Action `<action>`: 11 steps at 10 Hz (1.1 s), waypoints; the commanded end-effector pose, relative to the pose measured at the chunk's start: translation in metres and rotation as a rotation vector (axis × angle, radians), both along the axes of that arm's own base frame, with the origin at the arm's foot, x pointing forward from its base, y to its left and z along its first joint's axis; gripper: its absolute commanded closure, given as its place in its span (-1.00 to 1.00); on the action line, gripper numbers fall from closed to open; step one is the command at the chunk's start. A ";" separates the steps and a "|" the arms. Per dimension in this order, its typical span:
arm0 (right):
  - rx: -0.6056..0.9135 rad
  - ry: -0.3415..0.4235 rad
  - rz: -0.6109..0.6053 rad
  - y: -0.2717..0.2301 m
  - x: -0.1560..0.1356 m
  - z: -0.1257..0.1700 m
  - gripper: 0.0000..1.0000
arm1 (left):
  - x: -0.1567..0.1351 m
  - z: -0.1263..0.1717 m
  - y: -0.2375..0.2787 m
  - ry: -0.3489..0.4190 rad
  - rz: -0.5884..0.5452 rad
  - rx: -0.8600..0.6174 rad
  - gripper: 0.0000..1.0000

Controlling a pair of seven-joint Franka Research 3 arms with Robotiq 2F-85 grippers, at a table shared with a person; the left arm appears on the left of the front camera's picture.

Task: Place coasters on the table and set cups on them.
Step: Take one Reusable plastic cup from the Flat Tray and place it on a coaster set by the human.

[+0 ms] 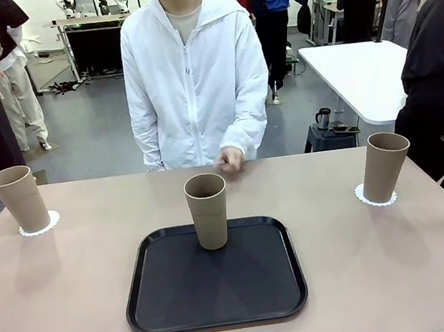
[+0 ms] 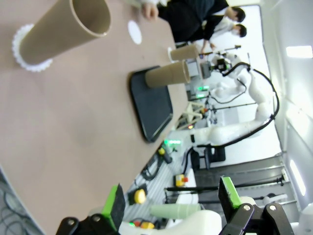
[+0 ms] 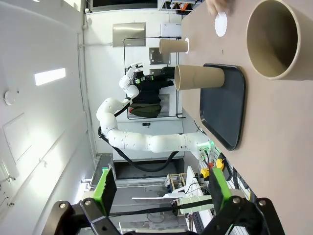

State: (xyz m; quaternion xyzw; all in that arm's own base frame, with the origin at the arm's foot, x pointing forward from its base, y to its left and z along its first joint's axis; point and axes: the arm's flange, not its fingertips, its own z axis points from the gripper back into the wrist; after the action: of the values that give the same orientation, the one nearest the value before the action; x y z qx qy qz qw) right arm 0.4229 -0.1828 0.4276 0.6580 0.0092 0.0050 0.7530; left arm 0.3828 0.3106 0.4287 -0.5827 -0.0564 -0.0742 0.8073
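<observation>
Three tall tan cups [image 1: 208, 210] on the beige table [image 1: 70, 314], busy lab w/ people behind. The left cup [image 1: 19, 199] & right cup [image 1: 386, 166] each sit on a lacy white coaster [image 1: 51, 222], ctr one on the black tray [image 1: 223, 303]. Both claws gape wide, empty: left gripper [image 2: 171, 191] & right gripper [image 3: 163, 178].

In your right wrist view the nearest cup [image 3: 272, 39] runs off the right edge, base unseen, and the top edge clips the person's hand [image 3: 217, 6]. In the front view, the left coaster [image 1: 54, 221] lies mostly hidden under the left cup [image 1: 19, 197].
</observation>
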 end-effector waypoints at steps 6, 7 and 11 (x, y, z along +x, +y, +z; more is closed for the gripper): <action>0.014 -0.005 0.002 0.000 -0.001 0.001 -1.00 | 0.000 0.003 0.000 0.006 0.010 0.003 -1.00; 0.014 -0.005 0.002 0.000 -0.001 0.001 -1.00 | 0.000 0.003 0.000 0.006 0.010 0.003 -1.00; 0.014 -0.005 0.002 0.000 -0.001 0.001 -1.00 | 0.000 0.003 0.000 0.006 0.010 0.003 -1.00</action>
State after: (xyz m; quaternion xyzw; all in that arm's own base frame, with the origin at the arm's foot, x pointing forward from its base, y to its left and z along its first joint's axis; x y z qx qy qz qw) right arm 0.4229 -0.1828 0.4276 0.6580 0.0092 0.0050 0.7530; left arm 0.3828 0.3106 0.4287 -0.5827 -0.0564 -0.0742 0.8073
